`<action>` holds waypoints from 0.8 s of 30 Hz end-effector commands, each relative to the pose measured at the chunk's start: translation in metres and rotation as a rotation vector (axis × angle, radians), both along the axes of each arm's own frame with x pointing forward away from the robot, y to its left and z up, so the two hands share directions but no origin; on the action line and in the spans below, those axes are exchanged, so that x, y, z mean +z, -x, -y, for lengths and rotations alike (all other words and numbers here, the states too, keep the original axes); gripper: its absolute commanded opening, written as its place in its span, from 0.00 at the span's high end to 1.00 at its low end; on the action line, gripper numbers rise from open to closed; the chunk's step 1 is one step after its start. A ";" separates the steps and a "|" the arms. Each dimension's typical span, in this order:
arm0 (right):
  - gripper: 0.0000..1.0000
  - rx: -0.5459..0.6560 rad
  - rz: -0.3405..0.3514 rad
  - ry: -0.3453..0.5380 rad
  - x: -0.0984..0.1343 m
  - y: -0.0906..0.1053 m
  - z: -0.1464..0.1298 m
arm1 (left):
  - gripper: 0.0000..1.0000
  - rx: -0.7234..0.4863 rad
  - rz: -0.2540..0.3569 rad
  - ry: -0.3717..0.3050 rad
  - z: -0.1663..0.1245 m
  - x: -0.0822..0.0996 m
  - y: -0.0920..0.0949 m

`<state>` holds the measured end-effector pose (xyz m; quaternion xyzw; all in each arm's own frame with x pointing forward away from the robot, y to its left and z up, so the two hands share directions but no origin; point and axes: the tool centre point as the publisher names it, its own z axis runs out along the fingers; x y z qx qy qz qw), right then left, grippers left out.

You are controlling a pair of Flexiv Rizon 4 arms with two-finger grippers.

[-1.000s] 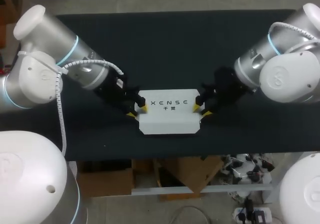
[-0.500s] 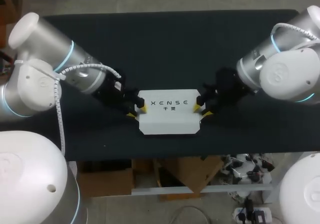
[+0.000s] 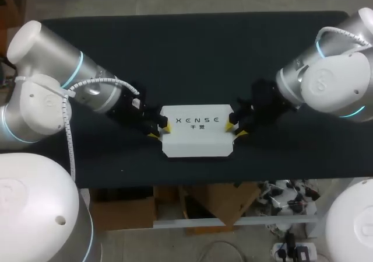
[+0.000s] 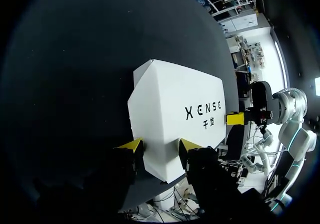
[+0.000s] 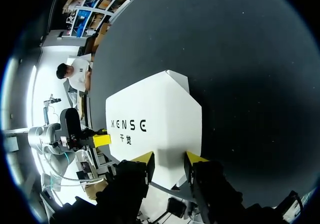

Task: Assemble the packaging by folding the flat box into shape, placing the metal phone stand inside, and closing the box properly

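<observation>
**Fig. Box held at both ends, head and wrist views.** The white box (image 3: 196,148) lies in the middle of the dark desk (image 3: 192,52), printed face up. A fold line (image 3: 198,137) runs lengthwise across its near half.

My left claw (image 3: 159,129) sits at the box's left end and my right claw (image 3: 235,128) at its right end. Each has its yellow tips standing apart and set against the end of the box, and neither is clamped on it. In each wrist view the box's end reaches in between that claw's own tips. The metal phone stand shows in no view, so I cannot tell whether it is inside.

**Step in hand (my judgement).** This looks like shaping or squaring the box from its two ends, late in the folding or at the closing.

**To do it well:**
- I would press inward with both arms by equal amounts, so the box stays centred and does not skate across the cloth.
- The tips should stay low on the end panels and level with each other. A push high on the card would probably lift or bow the printed face.
- I would go gently, because thin card buckles at the fold line before it slides.
- I would confirm that the stand is inside before any final tuck.
</observation>
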<state>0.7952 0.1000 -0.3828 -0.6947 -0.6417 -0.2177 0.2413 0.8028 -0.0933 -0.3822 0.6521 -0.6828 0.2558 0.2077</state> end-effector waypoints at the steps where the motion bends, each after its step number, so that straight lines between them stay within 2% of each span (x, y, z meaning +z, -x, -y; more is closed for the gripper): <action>1: 0.59 0.012 0.001 -0.004 -0.004 0.000 -0.001 | 0.52 0.001 0.004 0.001 0.002 -0.004 0.001; 13: 0.60 0.049 0.059 -0.021 -0.008 0.002 0.003 | 0.53 -0.005 -0.004 0.000 0.002 -0.005 -0.001; 24: 0.59 0.059 0.069 -0.034 -0.012 0.000 -0.001 | 0.53 -0.006 -0.003 -0.004 0.004 -0.004 -0.001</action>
